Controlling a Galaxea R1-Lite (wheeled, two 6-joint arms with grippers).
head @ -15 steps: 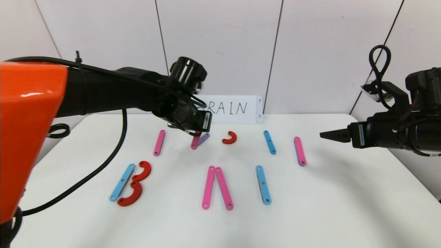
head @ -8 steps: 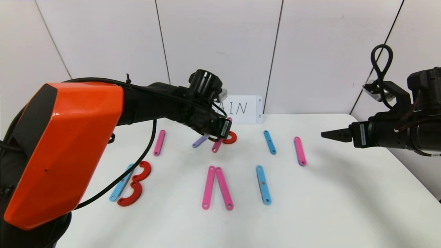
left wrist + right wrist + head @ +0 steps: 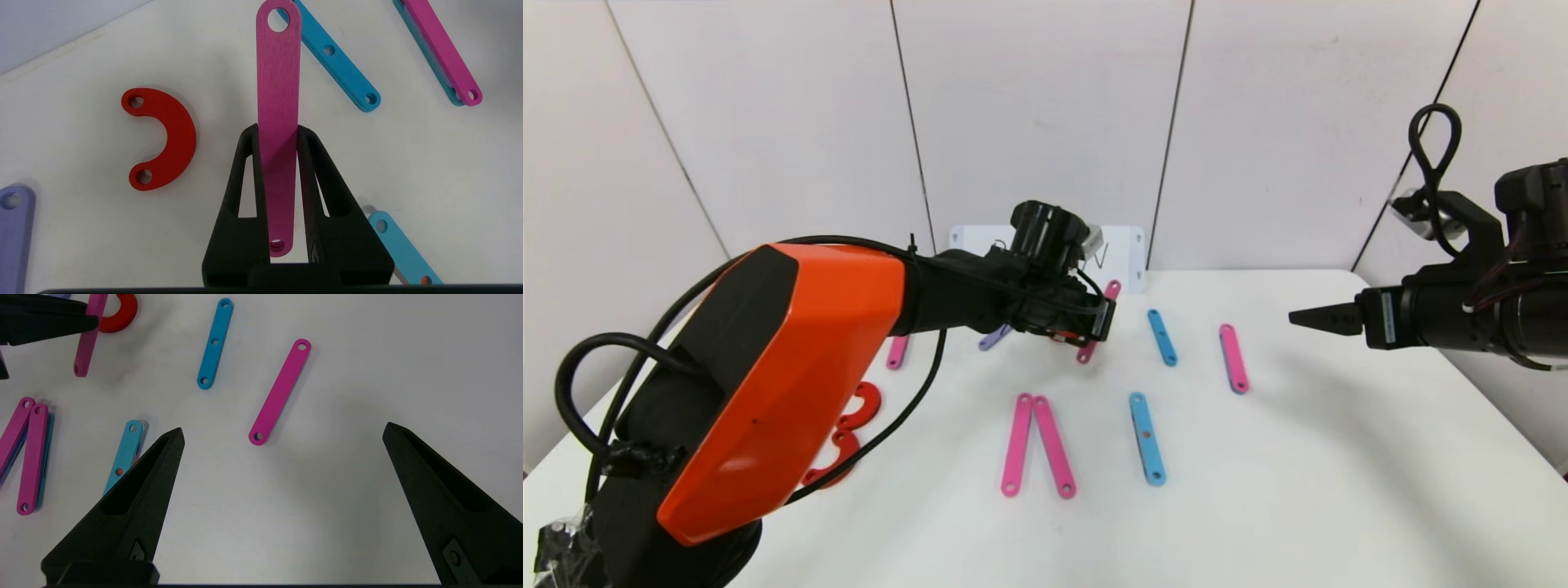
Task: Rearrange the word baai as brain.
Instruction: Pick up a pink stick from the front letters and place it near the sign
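Observation:
Strips and curves for the word brain lie on the white table [image 3: 1339, 457]. My left gripper [image 3: 1097, 320] [image 3: 274, 130] is shut on a pink bar [image 3: 1110, 289] [image 3: 278, 73], held lengthwise between its fingers just above the table. Beside it lie a red curve [image 3: 175, 134] [image 3: 122, 314] and a lilac bar [image 3: 995, 336] [image 3: 12, 232]. Two pink bars [image 3: 1036, 445] form a narrow wedge nearer the front. Light-blue bars [image 3: 1162, 336] [image 3: 1147, 438] and another pink bar [image 3: 1233, 358] lie to the right. My right gripper [image 3: 1294, 317] [image 3: 284, 430] hovers open at the right, holding nothing.
The white card [image 3: 1131, 257] stands at the back wall, mostly hidden by my left arm. That arm's orange shell [image 3: 784, 367] covers the table's left side, where two red curves [image 3: 858, 408] and a pink bar [image 3: 897, 351] partly show.
My left arm has swung to the right with the pink bar, leaving the lilac bar behind and passing over the red curve. The right arm has stayed put.

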